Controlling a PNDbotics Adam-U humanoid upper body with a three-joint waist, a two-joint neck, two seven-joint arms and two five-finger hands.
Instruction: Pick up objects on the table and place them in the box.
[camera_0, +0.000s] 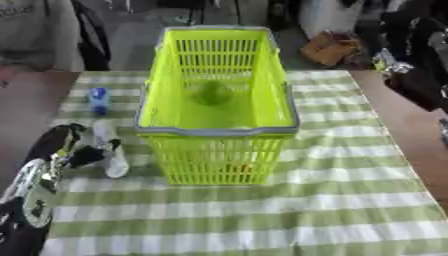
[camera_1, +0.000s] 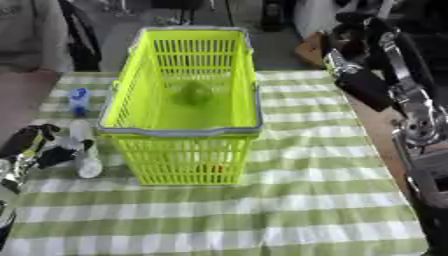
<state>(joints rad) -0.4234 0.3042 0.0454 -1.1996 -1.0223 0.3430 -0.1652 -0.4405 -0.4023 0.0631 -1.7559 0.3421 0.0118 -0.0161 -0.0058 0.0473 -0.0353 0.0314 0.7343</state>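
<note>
A lime-green basket (camera_0: 214, 131) stands in the middle of the checked table, with a round green thing (camera_0: 213, 93) on its floor and an orange patch (camera_0: 240, 169) showing through the front mesh. Left of the basket a clear bottle (camera_0: 111, 159) lies on the cloth. My left hand (camera_0: 86, 154) is at that bottle, dark fingers open, one reaching across its middle. A small blue-capped bottle (camera_0: 99, 100) stands upright farther back on the left. My right hand (camera_1: 348, 44) is raised past the table's far right corner; its fingers are too dark to make out.
The green-and-white cloth (camera_0: 262, 220) spreads bare in front of and right of the basket. My right forearm (camera_1: 411, 125) hangs over the table's right edge. A brown carton (camera_0: 329, 48) sits on the floor behind.
</note>
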